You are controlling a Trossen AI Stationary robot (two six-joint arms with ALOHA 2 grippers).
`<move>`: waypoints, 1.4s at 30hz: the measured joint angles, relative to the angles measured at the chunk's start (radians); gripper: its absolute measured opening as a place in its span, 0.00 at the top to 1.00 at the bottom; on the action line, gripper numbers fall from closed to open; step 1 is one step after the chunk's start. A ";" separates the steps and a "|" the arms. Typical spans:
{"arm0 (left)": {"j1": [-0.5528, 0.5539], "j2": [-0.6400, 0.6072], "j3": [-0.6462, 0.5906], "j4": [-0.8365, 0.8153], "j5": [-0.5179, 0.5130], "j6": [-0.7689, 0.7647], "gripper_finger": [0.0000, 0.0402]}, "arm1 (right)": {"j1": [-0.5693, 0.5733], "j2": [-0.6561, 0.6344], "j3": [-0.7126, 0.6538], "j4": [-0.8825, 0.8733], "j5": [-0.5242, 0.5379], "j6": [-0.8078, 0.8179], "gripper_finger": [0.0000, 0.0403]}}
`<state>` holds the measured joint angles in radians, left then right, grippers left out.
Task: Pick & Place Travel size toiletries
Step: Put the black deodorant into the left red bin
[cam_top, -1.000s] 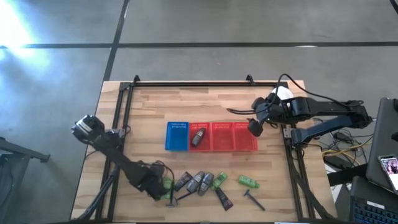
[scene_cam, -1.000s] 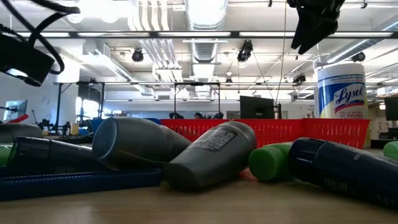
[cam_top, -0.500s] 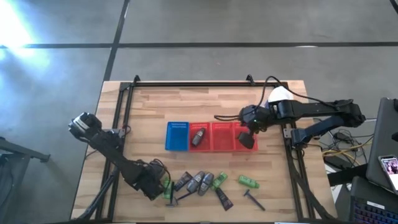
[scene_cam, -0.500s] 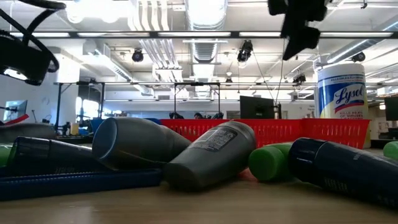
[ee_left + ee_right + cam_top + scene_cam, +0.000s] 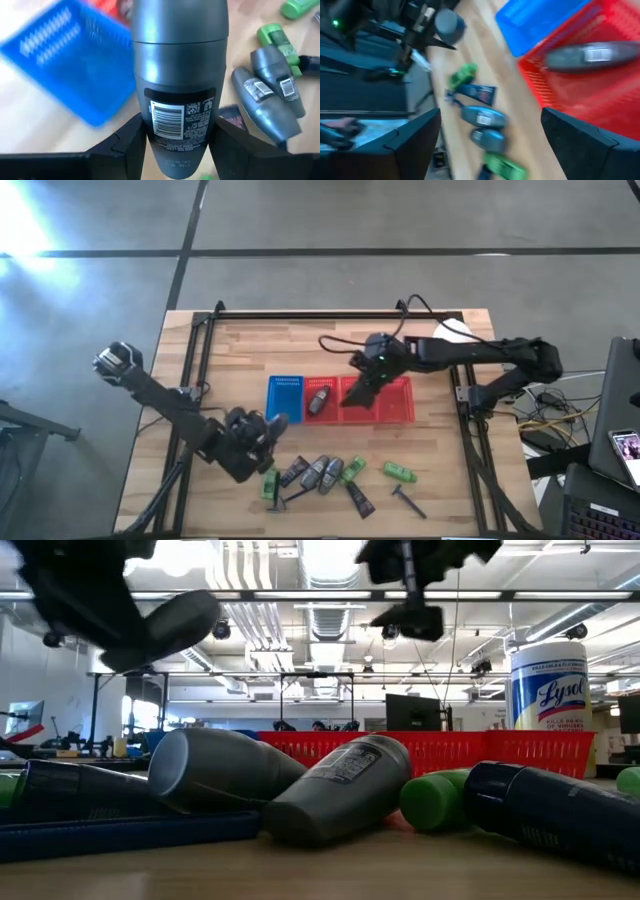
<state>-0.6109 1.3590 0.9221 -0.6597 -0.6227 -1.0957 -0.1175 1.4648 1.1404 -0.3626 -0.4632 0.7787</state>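
So the left gripper [image 5: 176, 142] just lifted a grey stick [image 5: 179, 75], clamped tight, toward the blue basket [image 5: 285, 398]; the right gripper [image 5: 356, 393], open and empty, swung over the red baskets [image 5: 392, 402].

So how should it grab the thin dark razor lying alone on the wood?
Probably from straight above: the thin dark razor lies flat and apart from the bright green little bottle. Close a tool across its narrow straight handle, not the wider head.
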 joint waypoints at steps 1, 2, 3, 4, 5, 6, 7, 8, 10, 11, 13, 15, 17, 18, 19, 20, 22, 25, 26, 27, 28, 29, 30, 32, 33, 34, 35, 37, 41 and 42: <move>0.026 0.000 0.010 0.015 0.006 0.080 0.55 | -0.003 0.023 0.000 0.045 -0.025 0.028 0.14; 0.052 0.001 0.018 0.034 0.011 0.158 0.55 | -0.004 0.041 0.000 0.073 -0.041 0.051 0.13; 0.080 0.006 0.026 0.047 0.021 0.228 0.55 | -0.004 0.058 0.000 0.079 -0.054 0.073 0.12; 0.105 0.009 0.032 0.067 0.035 0.286 0.55 | -0.004 0.076 0.005 0.080 -0.061 0.081 0.12; 0.128 0.013 0.040 0.082 0.052 0.342 0.55 | -0.003 0.093 0.015 0.078 -0.062 0.083 0.11; 0.151 0.017 0.047 0.096 0.061 0.391 0.55 | -0.003 0.107 0.020 0.077 -0.062 0.084 0.11; 0.172 0.019 0.055 0.111 0.064 0.438 0.55 | -0.002 0.118 0.026 0.069 -0.061 0.090 0.11; 0.189 0.020 0.062 0.127 0.065 0.485 0.55 | 0.000 0.126 0.037 0.067 -0.061 0.094 0.10; 0.223 0.028 0.068 0.146 0.079 0.552 0.55 | -0.001 0.134 0.063 0.078 -0.060 0.096 0.11; 0.239 0.033 0.068 0.161 0.093 0.582 0.55 | -0.001 0.136 0.076 0.075 -0.058 0.096 0.11; 0.264 0.043 0.068 0.203 0.122 0.632 0.55 | -0.001 0.139 0.101 0.078 -0.043 0.096 0.12; 0.287 0.053 0.068 0.262 0.130 0.677 0.55 | -0.001 0.144 0.118 0.071 -0.014 0.095 0.13; 0.306 0.066 0.069 0.312 0.135 0.702 0.55 | -0.001 0.154 0.141 0.065 0.003 0.094 0.13; 0.315 0.072 0.069 0.336 0.138 0.710 0.55 | -0.001 0.157 0.149 0.043 0.014 0.091 0.12; 0.322 0.077 0.069 0.361 0.140 0.716 0.55 | 0.001 0.164 0.156 0.028 0.020 0.088 0.12; 0.328 0.082 0.069 0.375 0.143 0.724 0.55 | 0.001 0.173 0.165 0.028 0.022 0.086 0.11; 0.337 0.095 0.080 0.372 0.143 0.738 0.55 | 0.002 0.178 0.169 0.021 0.022 0.086 0.11; 0.342 0.118 0.093 0.370 0.146 0.755 0.55 | 0.002 0.176 0.171 0.023 0.029 0.082 0.10; 0.345 0.124 0.099 0.371 0.146 0.755 0.55 | 0.002 0.176 0.171 0.018 0.034 0.082 0.10; 0.345 0.128 0.105 0.375 0.148 0.755 0.55 | 0.002 0.176 0.171 0.012 0.037 0.082 0.10; 0.347 0.133 0.110 0.374 0.149 0.755 0.55 | 0.002 0.176 0.170 0.004 0.039 0.081 0.10; 0.349 0.136 0.119 0.372 0.148 0.758 0.55 | 0.002 0.176 0.169 -0.002 0.040 0.077 0.10; 0.351 0.137 0.125 0.377 0.148 0.764 0.55 | 0.003 0.176 0.169 -0.003 0.040 0.076 0.10; 0.359 0.138 0.131 0.378 0.142 0.770 0.55 | 0.009 0.182 0.169 0.000 0.040 0.076 0.10; 0.365 0.138 0.132 0.376 0.136 0.770 0.55 | 0.011 0.184 0.169 0.000 0.039 0.076 0.10; 0.371 0.137 0.132 0.378 0.135 0.772 0.55 | 0.011 0.187 0.169 -0.005 0.039 0.078 0.10; 0.376 0.136 0.132 0.376 0.135 0.774 0.55 | 0.014 0.189 0.169 -0.005 0.041 0.078 0.10; 0.384 0.135 0.132 0.374 0.136 0.785 0.55 | 0.014 0.192 0.169 0.004 0.044 0.078 0.10; 0.387 0.135 0.132 0.376 0.141 0.789 0.55 | 0.013 0.194 0.169 0.002 0.046 0.075 0.14; 0.387 0.136 0.132 0.376 0.141 0.789 0.55 | 0.013 0.195 0.169 0.001 0.047 0.074 0.17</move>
<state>-0.2241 1.4948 1.0542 -0.2832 -0.4813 -0.3065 -0.1047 1.6600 1.3090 -0.3612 -0.4160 0.8528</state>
